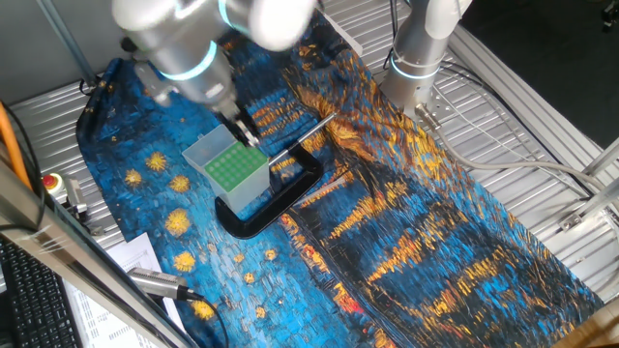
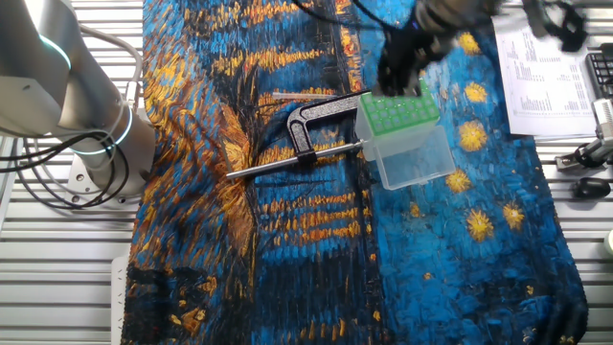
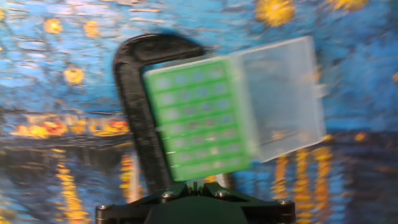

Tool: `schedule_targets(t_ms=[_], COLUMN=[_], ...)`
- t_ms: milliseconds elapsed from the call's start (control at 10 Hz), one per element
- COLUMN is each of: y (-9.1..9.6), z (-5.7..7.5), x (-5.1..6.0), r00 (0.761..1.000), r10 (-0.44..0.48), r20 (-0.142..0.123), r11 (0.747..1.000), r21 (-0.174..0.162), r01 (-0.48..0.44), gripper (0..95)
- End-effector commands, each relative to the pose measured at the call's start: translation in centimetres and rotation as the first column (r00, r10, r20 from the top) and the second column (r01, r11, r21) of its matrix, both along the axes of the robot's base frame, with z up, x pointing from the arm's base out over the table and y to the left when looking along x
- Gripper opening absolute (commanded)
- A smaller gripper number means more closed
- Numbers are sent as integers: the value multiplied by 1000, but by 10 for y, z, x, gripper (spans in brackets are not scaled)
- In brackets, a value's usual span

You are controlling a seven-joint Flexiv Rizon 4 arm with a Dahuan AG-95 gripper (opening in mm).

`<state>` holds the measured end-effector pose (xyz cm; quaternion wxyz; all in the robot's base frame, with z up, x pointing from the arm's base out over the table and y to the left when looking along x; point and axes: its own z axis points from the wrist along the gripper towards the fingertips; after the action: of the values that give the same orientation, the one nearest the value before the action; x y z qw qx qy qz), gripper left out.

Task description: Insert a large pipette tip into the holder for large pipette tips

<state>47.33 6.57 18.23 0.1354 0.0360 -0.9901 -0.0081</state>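
The pincer hangs just above the far edge of the holder. Its grip is blurred; I cannot tell whether it is shut on nothing or clamping, and the tip perhaps sits between its fingers.

From my console: holder for large pipette tips sits hard against the black clamp, lid flapped open on one side. Clamp's metal rod juts across the cloth alongside. Gripper crowds the green grid's edge. Open cloth lies beyond the clamp.
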Motion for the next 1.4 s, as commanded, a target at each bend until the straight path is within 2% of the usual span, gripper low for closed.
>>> schedule_targets(t_ms=[100, 500, 600, 800, 900, 1000, 1300, 1400], y=[31, 35, 35, 35, 35, 38, 62, 67], z=[-6, -8, -8, -8, -8, -11, -33, -35], x=[-10, -12, -12, -12, -12, -18, -47, -52], r00=[999, 998, 999, 998, 997, 997, 994, 993], r10=[-51, -60, -45, -27, -35, -47, -88, -103], r20=[-8, 1, -9, -55, -62, -63, -62, -63], r11=[999, 998, 999, 1000, 999, 999, 996, 994], r21=[-13, -28, -22, -7, -6, -12, -23, -26], r01=[51, 60, 45, 26, 34, 46, 87, 102], gripper=[0, 0, 0, 0, 0, 0, 0, 190])
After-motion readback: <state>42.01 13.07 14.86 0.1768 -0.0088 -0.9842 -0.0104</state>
